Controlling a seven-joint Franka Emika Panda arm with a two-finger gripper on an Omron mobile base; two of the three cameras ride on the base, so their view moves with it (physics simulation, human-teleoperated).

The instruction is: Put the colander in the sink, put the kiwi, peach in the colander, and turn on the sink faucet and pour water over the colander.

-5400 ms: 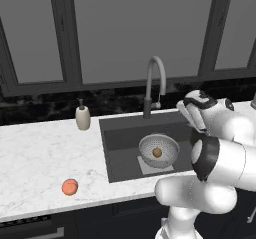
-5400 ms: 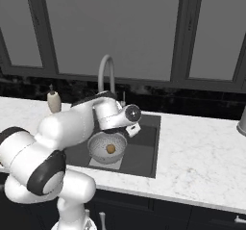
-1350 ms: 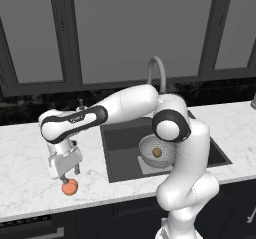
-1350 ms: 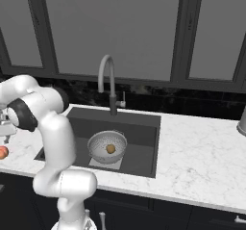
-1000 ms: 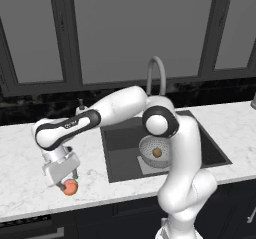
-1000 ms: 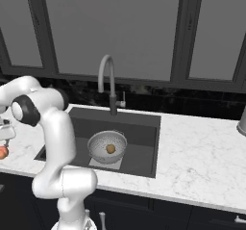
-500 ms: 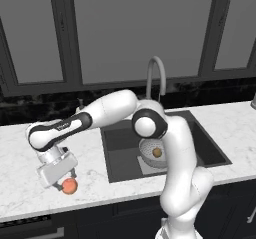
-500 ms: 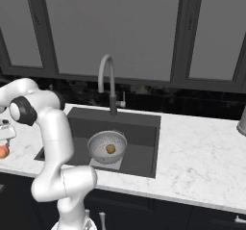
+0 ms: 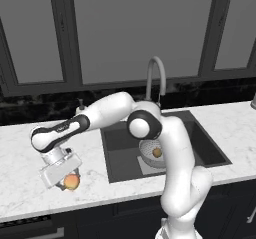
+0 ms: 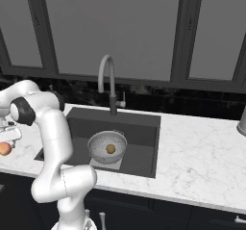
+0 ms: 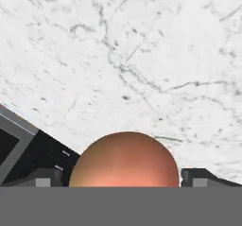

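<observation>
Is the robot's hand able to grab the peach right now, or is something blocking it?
Probably yes. The gripper is right down over the peach on the counter, a finger tip on each side, and nothing between them.

Kiwi [image 9: 157, 152] in colander [image 9: 150, 150], in sink [image 9: 120, 143]. Peach [image 9: 72, 182] on counter [image 9: 20, 183] at sink's 8 o'clock; faucet [image 9: 154, 78] at sink's 12 o'clock.

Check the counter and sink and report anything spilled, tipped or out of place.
Nothing stands out. The colander sits upright in the sink with the kiwi inside. The peach lies on the counter between the gripper fingers. The faucet is dry, no spill.
</observation>
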